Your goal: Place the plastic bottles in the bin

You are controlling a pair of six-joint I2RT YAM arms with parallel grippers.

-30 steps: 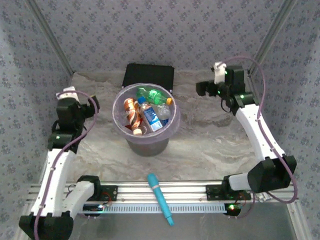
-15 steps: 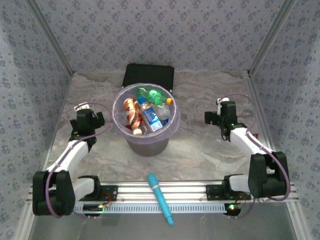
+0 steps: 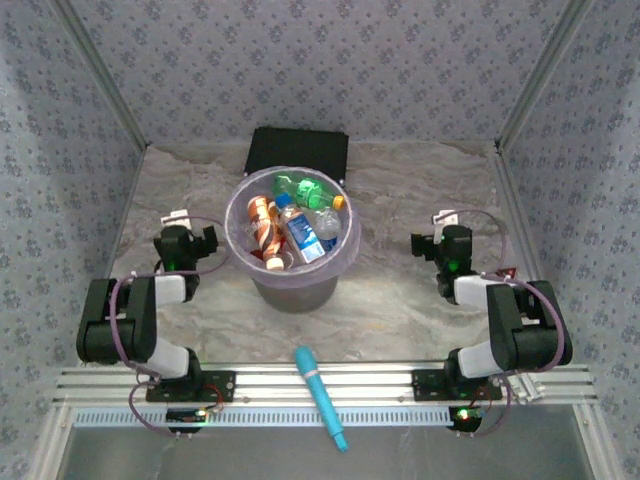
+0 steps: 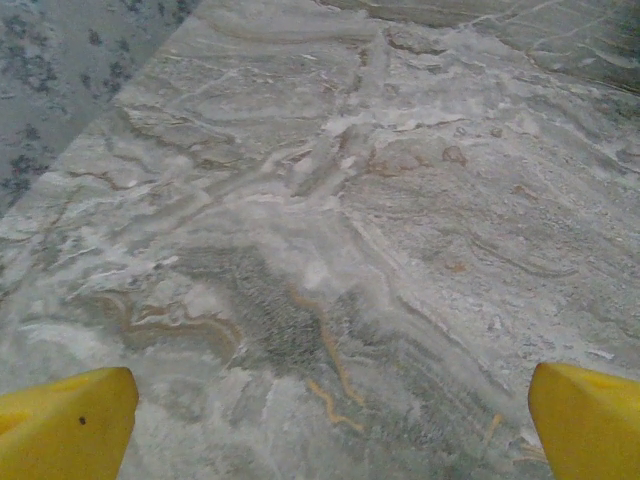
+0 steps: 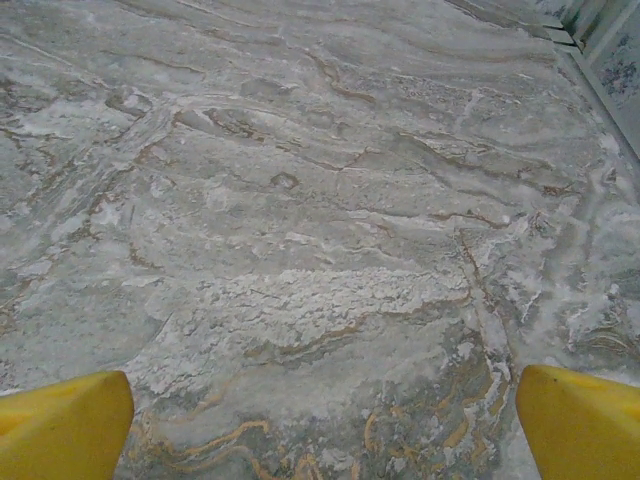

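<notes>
A marbled surface (image 3: 420, 300) carries a round grey bin (image 3: 295, 292) near its middle. The left tool (image 4: 330, 425) and right tool (image 5: 320, 420) hang low on either side of the bin, yellow fingers (image 4: 70, 425) spread wide, gripping nothing. The bottles (image 3: 300, 232) lie heaped inside the bin. Loading looks finished; the next move is probably just a check for strays.

Marbled table (image 3: 400, 300), lilac-lined bin (image 3: 292, 290) at centre, black box (image 3: 298, 152) just behind, cyan stick (image 3: 320, 397) at front edge
</notes>
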